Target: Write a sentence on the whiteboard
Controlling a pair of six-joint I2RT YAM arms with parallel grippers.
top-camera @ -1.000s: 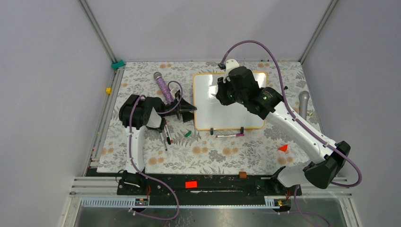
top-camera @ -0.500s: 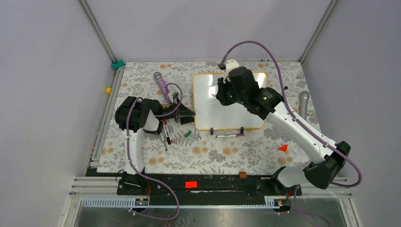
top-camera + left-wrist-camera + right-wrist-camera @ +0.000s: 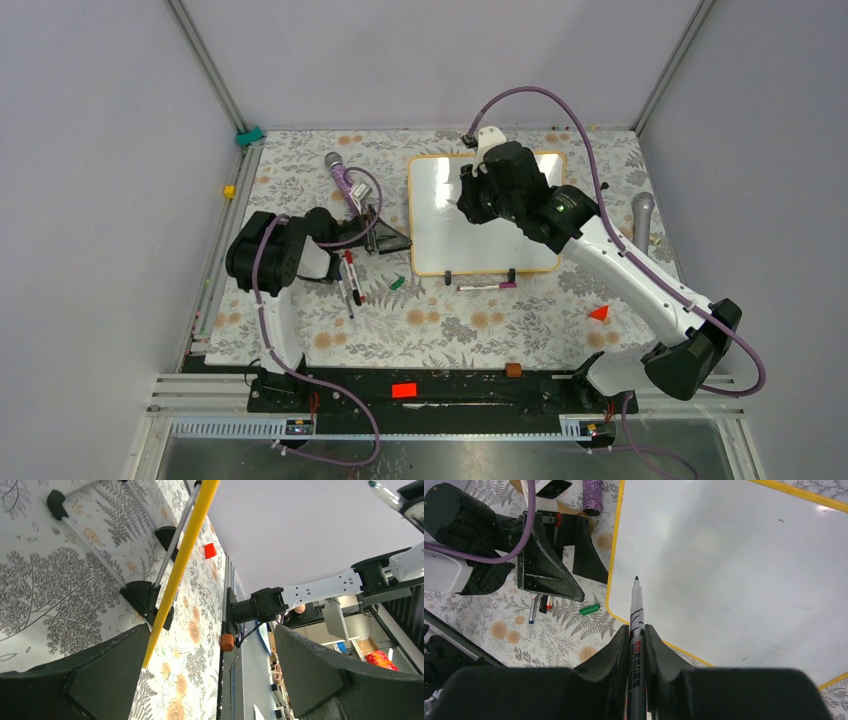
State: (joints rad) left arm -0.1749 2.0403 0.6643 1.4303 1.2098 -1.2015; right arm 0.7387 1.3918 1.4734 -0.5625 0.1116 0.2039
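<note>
The right gripper (image 3: 636, 636) clamped a green-tipped marker (image 3: 636, 605) over the whiteboard (image 3: 734, 555) while the left gripper (image 3: 392, 235) gaped wide and empty beside its left edge

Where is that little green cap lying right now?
In the top view, the green cap lies on the floral cloth left of centre, just off the whiteboard at its near-left corner, with the spare markers on its other side.

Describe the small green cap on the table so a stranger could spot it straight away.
Find the big whiteboard with the orange frame. Just off its near left corner, on the floral cloth, lies the green cap. It is short, stubby and bright green, unlike the long thin markers beside it.
</note>
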